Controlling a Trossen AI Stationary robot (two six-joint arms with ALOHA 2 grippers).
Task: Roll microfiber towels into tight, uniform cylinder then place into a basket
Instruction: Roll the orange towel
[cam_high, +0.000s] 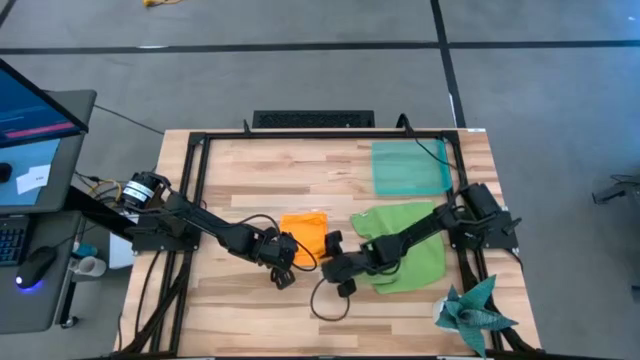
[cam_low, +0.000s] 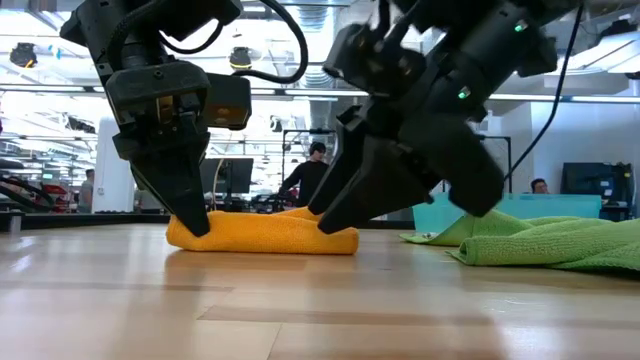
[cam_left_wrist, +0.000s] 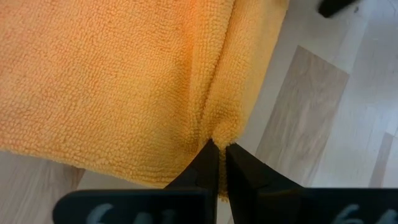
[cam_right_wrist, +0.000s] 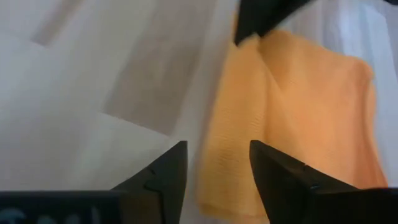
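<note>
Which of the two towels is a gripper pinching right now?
The orange towel, folded small at mid-table: the left gripper is shut on its edge. The green towel lies spread and loose, ungripped.

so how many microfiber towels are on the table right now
2. The orange towel lies folded at the table's middle, its edge pinched by the shut left gripper, the open right gripper beside it. The green towel lies crumpled to its right, below the basket.

Bright orange towel (cam_high: 305, 236), lime green towel (cam_high: 410, 245), translucent teal basket (cam_high: 408, 168), dark teal spiky cloth (cam_high: 472, 310), pale wood table (cam_high: 250, 175).
</note>
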